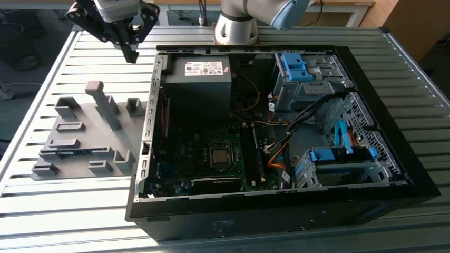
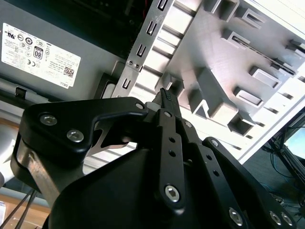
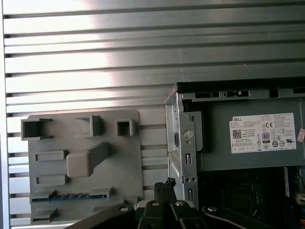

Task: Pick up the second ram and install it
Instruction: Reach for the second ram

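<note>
The second ram point(image 1: 74, 153) is a thin blue-green strip lying in a slot of the grey fixture plate point(image 1: 88, 113), at the plate's near end on the exterior view's left. In the first wrist view the second ram point(image 3: 71, 196) shows as a blue line low in the fixture plate point(image 3: 124, 162). My gripper point(image 1: 131, 57) hangs shut and empty above the table, beyond the plate's far end and close to the case's corner. Its black fingers point(image 2: 167, 119) are pressed together, as the gripper point(image 3: 167, 183) tip also shows. The ram is well away from it.
The open black computer case point(image 1: 393, 158) lies on its side on the slatted metal table point(image 1: 42, 200), with the power supply point(image 1: 200, 68), the motherboard point(image 1: 218, 155) and blue drive brackets point(image 1: 295, 66) inside. A tall grey post point(image 1: 105, 105) rises from the fixture plate.
</note>
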Available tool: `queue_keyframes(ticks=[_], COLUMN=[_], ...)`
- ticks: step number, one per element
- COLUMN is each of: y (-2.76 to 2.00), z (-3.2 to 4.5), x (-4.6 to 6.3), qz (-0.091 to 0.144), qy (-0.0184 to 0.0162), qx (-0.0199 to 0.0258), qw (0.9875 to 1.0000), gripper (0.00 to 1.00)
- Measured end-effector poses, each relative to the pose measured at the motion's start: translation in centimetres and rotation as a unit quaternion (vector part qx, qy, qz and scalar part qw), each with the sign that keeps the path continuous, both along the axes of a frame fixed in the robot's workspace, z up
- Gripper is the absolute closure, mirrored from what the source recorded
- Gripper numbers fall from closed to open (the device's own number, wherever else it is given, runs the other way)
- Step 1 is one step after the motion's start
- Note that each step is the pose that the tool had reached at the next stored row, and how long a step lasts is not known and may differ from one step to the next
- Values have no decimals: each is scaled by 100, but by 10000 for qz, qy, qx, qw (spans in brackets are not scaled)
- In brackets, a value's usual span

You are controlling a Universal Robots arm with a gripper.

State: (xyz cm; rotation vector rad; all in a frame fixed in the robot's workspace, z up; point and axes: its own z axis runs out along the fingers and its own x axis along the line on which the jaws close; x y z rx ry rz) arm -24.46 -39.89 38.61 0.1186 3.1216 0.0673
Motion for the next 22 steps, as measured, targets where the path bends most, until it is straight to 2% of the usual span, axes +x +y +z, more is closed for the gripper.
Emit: queue_keyframes(ticks=[12, 22], y=[-4, -70], z=[0, 0], x=[-17, -51], qz=[-1, -1], qy=[0, 0], qx=[0, 0], qw=[10000, 10000], gripper=[89, 89])
